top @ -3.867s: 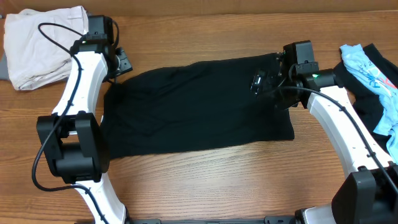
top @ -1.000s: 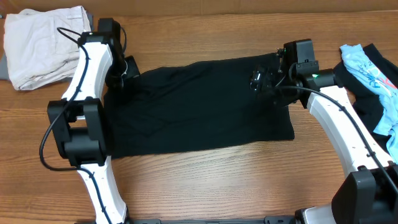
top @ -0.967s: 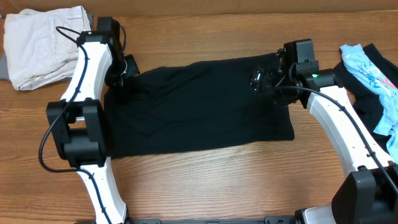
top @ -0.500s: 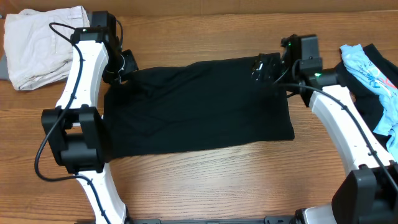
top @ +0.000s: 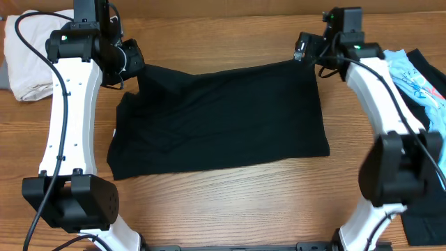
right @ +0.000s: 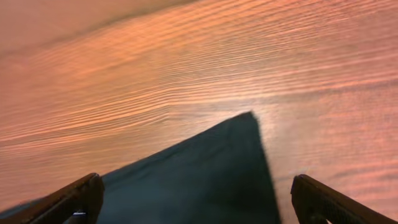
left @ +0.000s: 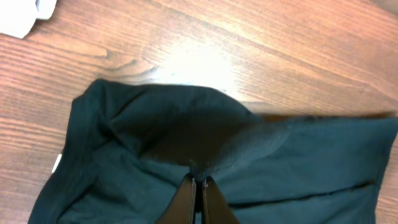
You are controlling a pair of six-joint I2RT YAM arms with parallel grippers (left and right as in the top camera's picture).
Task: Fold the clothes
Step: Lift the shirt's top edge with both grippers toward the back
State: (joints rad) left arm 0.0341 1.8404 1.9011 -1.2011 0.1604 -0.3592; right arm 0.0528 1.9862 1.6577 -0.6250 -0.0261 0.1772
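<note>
Both arms are reaching farther toward the top of the frame than a moment ago, the left one having lifted its corner of the cloth and the right gripper having moved forward above the cloth.

Across the middle of the bench (top: 230, 202) the large black garment (top: 223, 118) is lying spread out, still a single flat layer with no fold made in it, so the task is looking to be near its start. Its upper left corner is being pulled up and bunched, while the rest is resting on the wood. At the upper left of the frame the cream clothes (top: 31, 49) are sitting in a loose heap, and at the right edge the light blue printed piece (top: 418, 77) is lying over another black piece (top: 435, 118); neither heap is looking neatly folded, so they are probably waiting their turn.

The left arm is stretching up the left side, its left gripper (top: 129, 61) clenched on the garment's upper left corner; the left wrist view is showing the fingertips (left: 189, 186) pinching a raised ridge of black fabric. The right arm is arching along the right side, its right gripper (top: 304, 47) hanging released, jaws wide, just above the garment's upper right corner (right: 245, 124) and holding nothing.
</note>
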